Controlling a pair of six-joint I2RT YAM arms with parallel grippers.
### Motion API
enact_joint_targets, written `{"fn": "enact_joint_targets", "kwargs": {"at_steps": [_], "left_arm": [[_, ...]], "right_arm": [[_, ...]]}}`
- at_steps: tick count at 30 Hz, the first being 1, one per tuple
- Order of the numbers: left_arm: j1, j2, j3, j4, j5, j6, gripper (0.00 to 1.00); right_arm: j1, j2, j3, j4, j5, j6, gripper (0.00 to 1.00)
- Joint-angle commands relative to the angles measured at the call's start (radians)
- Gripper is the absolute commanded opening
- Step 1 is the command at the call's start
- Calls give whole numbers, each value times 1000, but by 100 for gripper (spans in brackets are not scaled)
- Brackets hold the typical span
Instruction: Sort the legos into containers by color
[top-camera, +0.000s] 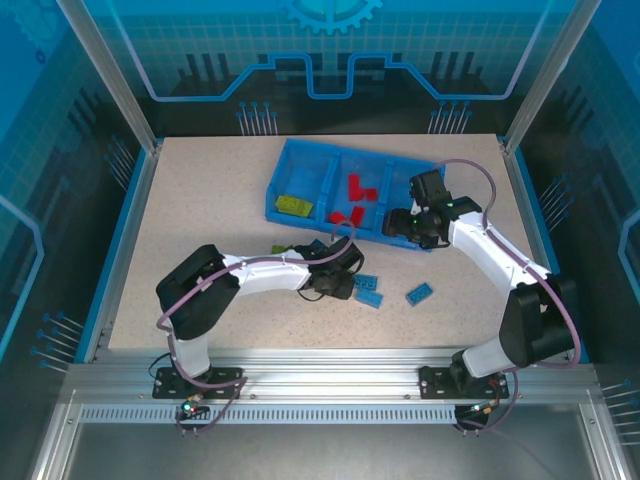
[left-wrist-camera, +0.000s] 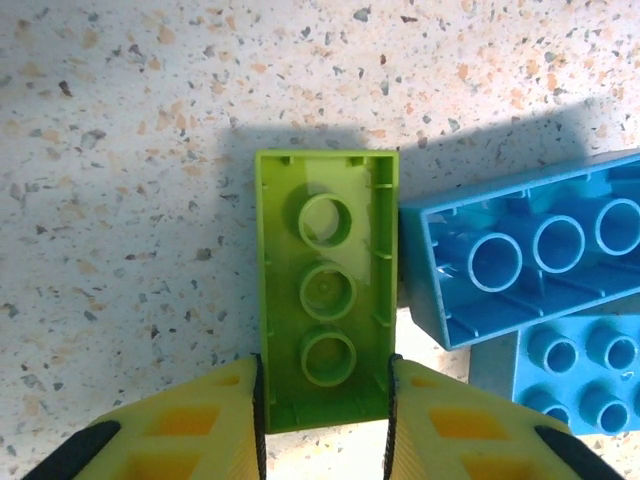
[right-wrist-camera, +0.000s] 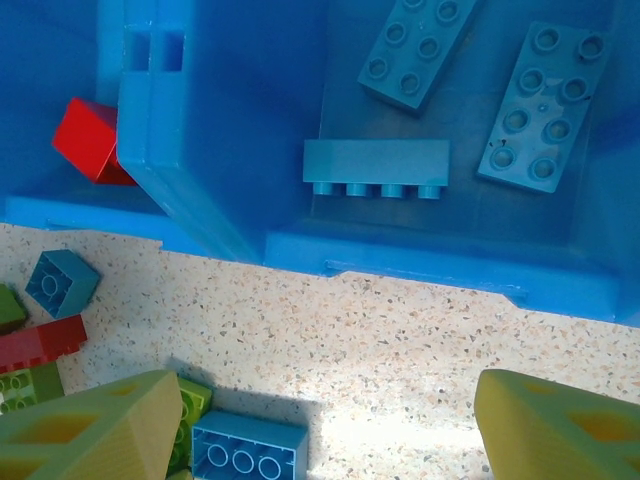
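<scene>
The blue tray (top-camera: 277, 180) lies askew at the far middle of the worktop, its three compartments side by side. The left one holds a lime brick (top-camera: 294, 205), the middle one several red bricks (top-camera: 355, 190). The right one holds three light blue bricks (right-wrist-camera: 543, 105), two flat with studs up and one on its side. In front of the tray lie loose bricks. An upturned lime brick (left-wrist-camera: 325, 300) shows its hollow underside, its near end pinched between the left gripper's (left-wrist-camera: 325, 400) jaws. An upturned blue brick (left-wrist-camera: 520, 260) touches its right side. A lone blue brick (top-camera: 420, 293) lies apart to the right.
</scene>
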Motion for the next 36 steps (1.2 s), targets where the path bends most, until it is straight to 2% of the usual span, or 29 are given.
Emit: {"fn": "enact_joint_targets", "kwargs": {"at_steps": [1, 7, 10, 14, 21, 27, 36], "left_arm": [[-7, -56, -20, -57, -50, -3, 33], [4, -156, 16, -119, -126, 28, 35], [27, -175, 38, -126, -122, 50, 36], [48, -153, 52, -142, -107, 62, 38], [40, -124, 37, -106, -40, 69, 48], [-6, -72, 39, -105, -44, 107, 63], [-21, -24, 31, -79, -22, 137, 68]], "right_arm": [[-14, -23, -10, -6, -7, 16, 78], [-13, -23, -34, 24, -33, 35, 78], [-1, -20, -45, 37, -35, 36, 78], [14, -9, -45, 25, -32, 29, 78], [18, -8, -53, 28, -28, 24, 78], [18, -9, -51, 24, -24, 21, 78], [14, -6, -55, 20, -19, 19, 79]]}}
